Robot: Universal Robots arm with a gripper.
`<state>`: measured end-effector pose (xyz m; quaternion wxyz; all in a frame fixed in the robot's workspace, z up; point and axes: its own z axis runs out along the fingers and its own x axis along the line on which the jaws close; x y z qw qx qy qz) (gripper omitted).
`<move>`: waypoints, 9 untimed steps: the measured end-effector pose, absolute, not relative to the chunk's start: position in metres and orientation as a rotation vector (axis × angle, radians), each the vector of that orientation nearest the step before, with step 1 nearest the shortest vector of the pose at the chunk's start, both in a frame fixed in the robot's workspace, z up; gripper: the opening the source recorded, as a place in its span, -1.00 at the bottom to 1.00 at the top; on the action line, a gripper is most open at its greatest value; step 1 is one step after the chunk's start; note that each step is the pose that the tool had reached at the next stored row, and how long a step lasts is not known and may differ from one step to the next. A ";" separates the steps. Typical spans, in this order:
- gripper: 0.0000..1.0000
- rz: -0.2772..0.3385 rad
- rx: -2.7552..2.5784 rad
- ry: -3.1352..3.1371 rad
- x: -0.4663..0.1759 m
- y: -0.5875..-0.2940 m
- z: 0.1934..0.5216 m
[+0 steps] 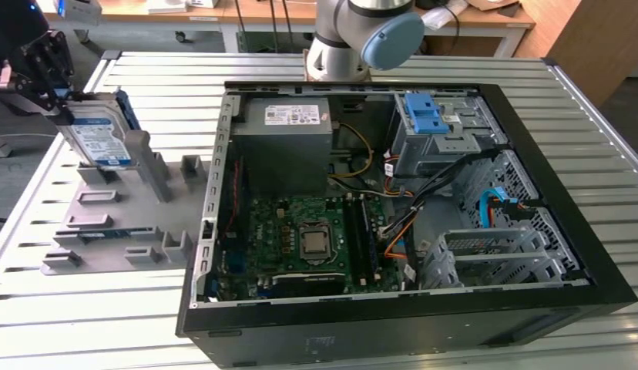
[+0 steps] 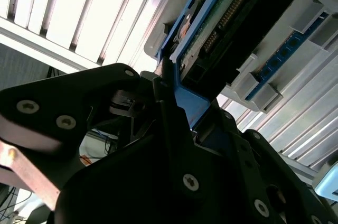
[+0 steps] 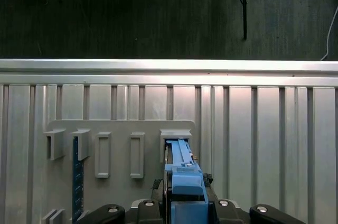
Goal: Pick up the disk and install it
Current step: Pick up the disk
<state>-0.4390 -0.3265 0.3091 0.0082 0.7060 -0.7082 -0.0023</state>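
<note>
In the exterior view the disk (image 1: 98, 139), a silver drive with a white-and-blue label in a blue carrier bracket, stands on edge at the far left. Its lower end is at a slot of the grey holder plate (image 1: 113, 223). My gripper (image 1: 60, 104) grips its upper end, black fingers shut on the blue bracket. The second wrist view shows the disk (image 2: 222, 18) from below, its circuit board visible, with my gripper (image 2: 182, 105) clamped on the bracket's edge. The first wrist view looks along the disk's blue edge (image 3: 182, 174) into the holder plate's slot (image 3: 176, 137), the gripper (image 3: 185, 200) around it.
An open black computer case (image 1: 596, 254) lies at the exterior view's right of the holder. Inside are a grey power-supply box (image 1: 288, 142), a motherboard (image 1: 298, 239) and a drive bay with a blue latch (image 1: 427, 116). The arm's base (image 1: 360, 38) stands behind it on the slatted table (image 1: 124, 308).
</note>
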 end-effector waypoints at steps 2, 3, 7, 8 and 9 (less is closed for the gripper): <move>-0.27 -0.007 2.206 -2.213 -0.439 -0.327 0.310; -0.27 -0.007 2.206 -2.213 -0.439 -0.327 0.311; -0.27 -0.007 2.206 -2.213 -0.439 -0.327 0.313; -0.27 -0.007 2.206 -2.213 -0.439 -0.326 0.314; -0.27 -0.007 2.206 -2.213 -0.439 -0.326 0.314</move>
